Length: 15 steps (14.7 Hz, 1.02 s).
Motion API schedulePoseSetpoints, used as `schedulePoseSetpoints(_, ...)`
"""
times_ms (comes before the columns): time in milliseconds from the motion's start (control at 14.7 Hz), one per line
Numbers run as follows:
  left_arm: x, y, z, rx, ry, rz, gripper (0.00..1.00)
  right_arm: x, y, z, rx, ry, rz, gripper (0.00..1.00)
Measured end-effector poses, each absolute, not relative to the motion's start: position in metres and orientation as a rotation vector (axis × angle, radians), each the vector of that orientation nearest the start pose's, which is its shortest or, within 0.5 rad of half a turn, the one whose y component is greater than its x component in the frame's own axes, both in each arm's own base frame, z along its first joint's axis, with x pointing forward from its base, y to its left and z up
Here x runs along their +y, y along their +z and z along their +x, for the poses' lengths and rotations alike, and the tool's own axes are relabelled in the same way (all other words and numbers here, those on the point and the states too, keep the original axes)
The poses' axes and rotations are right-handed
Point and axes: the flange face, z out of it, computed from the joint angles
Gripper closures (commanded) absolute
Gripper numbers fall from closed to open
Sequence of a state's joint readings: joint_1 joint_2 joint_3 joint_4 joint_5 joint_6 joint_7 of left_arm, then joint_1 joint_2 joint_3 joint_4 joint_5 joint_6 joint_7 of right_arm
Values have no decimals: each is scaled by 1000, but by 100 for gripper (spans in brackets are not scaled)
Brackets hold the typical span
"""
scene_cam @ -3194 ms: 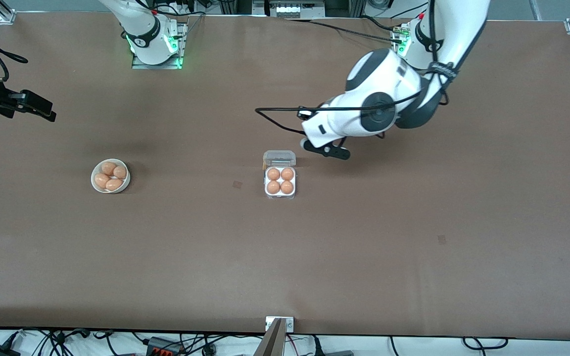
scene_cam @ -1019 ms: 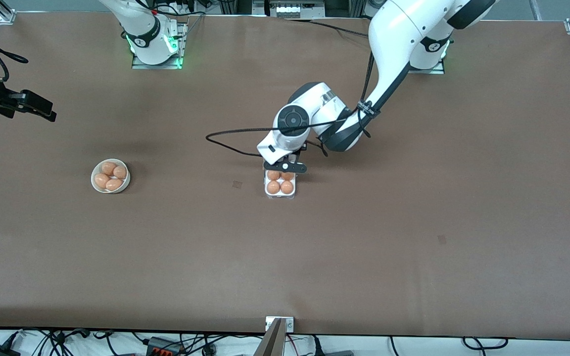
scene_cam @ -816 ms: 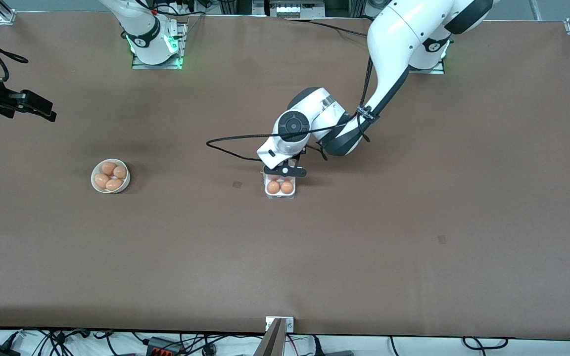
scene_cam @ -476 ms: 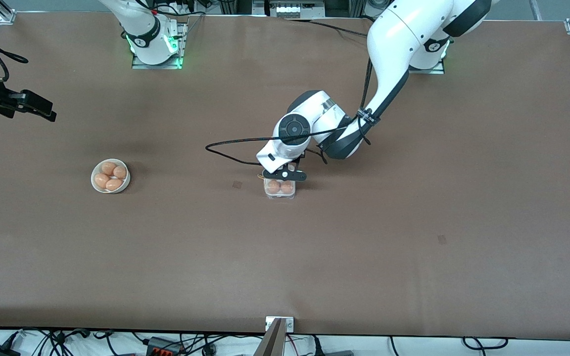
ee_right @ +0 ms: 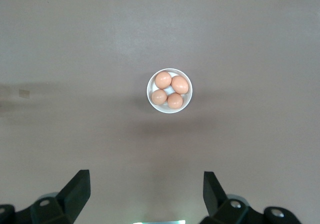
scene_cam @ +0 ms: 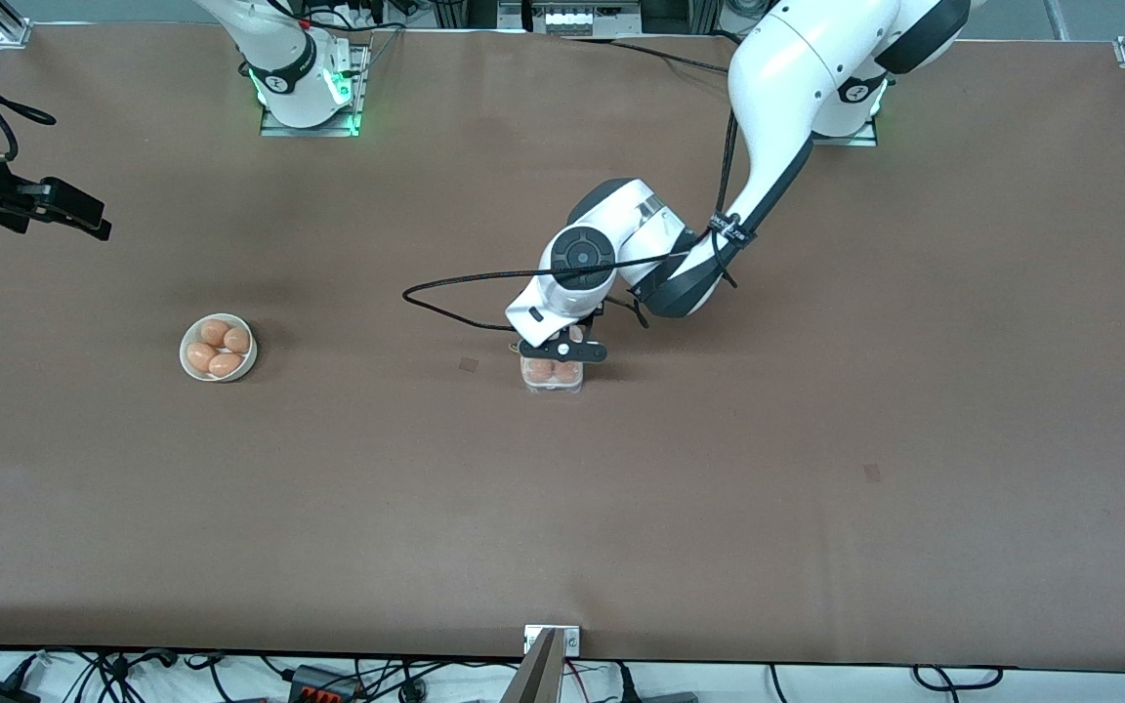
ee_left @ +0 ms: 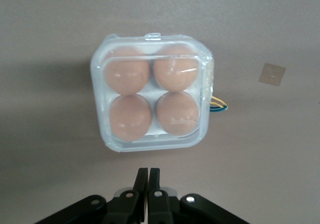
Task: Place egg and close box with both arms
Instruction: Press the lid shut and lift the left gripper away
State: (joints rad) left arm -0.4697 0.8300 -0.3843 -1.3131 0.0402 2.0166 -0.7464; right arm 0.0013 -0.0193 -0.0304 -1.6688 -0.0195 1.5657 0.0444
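The box (scene_cam: 552, 375) sits mid-table with its clear lid folded down over the white tray. In the left wrist view the box (ee_left: 155, 100) shows several orange-brown eggs (ee_left: 175, 112) under the lid. My left gripper (scene_cam: 562, 350) is shut and empty, its fingertips (ee_left: 148, 176) together, low over the edge of the box that lies farther from the front camera. My right gripper (scene_cam: 84, 217) is open and empty (ee_right: 145, 176), and waits high over the right arm's end of the table.
A round white bowl (scene_cam: 185, 363) with several more eggs stands toward the right arm's end; it also shows in the right wrist view (ee_right: 186, 101). A small brown tape patch (scene_cam: 468, 364) lies beside the box. Thin coloured wires (ee_left: 218, 104) stick out of the box's side.
My left arm swung in over the open box and moved toward the front camera, and the clear lid has folded down over the eggs. The right arm has not moved.
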Motion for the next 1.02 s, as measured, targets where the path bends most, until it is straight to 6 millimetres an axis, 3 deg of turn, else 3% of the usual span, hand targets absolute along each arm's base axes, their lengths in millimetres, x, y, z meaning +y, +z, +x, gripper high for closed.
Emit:
schedulePoseSetpoints(136, -496, 268, 542, 6, 372, -3239, 66, -18, 589, 544, 115, 132, -3156, 0)
schedulePoseSetpoints(204, -488, 272, 548, -10, 383, -3230, 54, -18, 589, 544, 115, 132, -3156, 0)
schedulePoseSetpoints(272, -480, 277, 552, -25, 394, -3219, 11, -18, 589, 544, 115, 132, -3156, 0)
schedulePoseSetpoints(340, -472, 282, 557, -41, 400, -3212, 0, -18, 589, 544, 115, 132, -3156, 0)
schedulePoseSetpoints(748, -424, 327, 579, -43, 410, -3174, 0, -18, 589, 544, 115, 133, -3156, 0)
schedulePoseSetpoints(883, -385, 355, 596, 39, 362, -3190, 0, -18, 589, 544, 116, 133, -3156, 0)
schedulePoseSetpoints(1019, -331, 390, 613, 123, 311, -3199, 0, -18, 588, 544, 117, 133, -3156, 0)
